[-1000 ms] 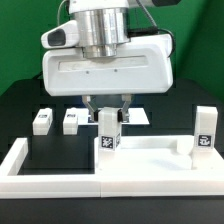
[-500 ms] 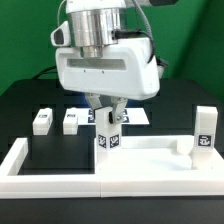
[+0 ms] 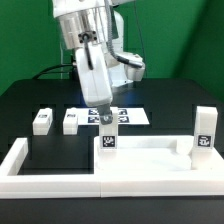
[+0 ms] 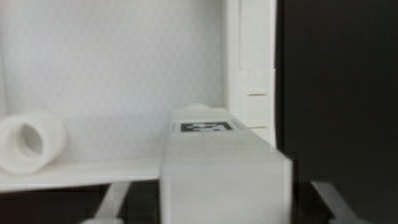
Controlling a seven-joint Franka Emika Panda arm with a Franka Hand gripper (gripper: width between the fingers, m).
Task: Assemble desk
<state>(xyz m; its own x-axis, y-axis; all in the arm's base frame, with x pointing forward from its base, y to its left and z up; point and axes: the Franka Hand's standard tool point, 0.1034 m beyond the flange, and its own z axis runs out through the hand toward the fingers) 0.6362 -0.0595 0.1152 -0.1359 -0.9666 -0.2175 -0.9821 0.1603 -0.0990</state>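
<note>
My jaws are clamped on the held leg (image 3: 107, 137), a short white block standing upright with a small black-and-white square tag on its face. In the exterior view it sits at about 6 o'clock from the middle of the picture, and its base meets one front corner of the desk top (image 3: 150, 168). The desk top is a white rectangular tray with a raised rim. It lies flat on the black table (image 3: 30, 100) and fills the stretch from 6 to 4 o'clock.

In the wrist view the held leg (image 4: 222, 175) runs away from me between my fingers (image 4: 111, 203), and its tag (image 4: 205, 127) is at the far end. Beyond it lies the pale floor of the desk top (image 4: 125, 60), with the rim as a bright strip beside the dark table (image 4: 338, 80). A round white ring (image 4: 25, 142) sits on that floor, cut off by the picture's edge.

I count one desk top and four legs. Besides the held leg, a second leg (image 3: 204, 131) stands upright at the other front corner, at about 3 o'clock, showing its tag. Two loose legs (image 3: 41, 121) lie side by side on the table at 9 o'clock, apart from each other and from the desk top. One marker board (image 3: 130, 116) lies flat behind the held leg. White bars (image 3: 18, 160) form a border at 8 o'clock.
</note>
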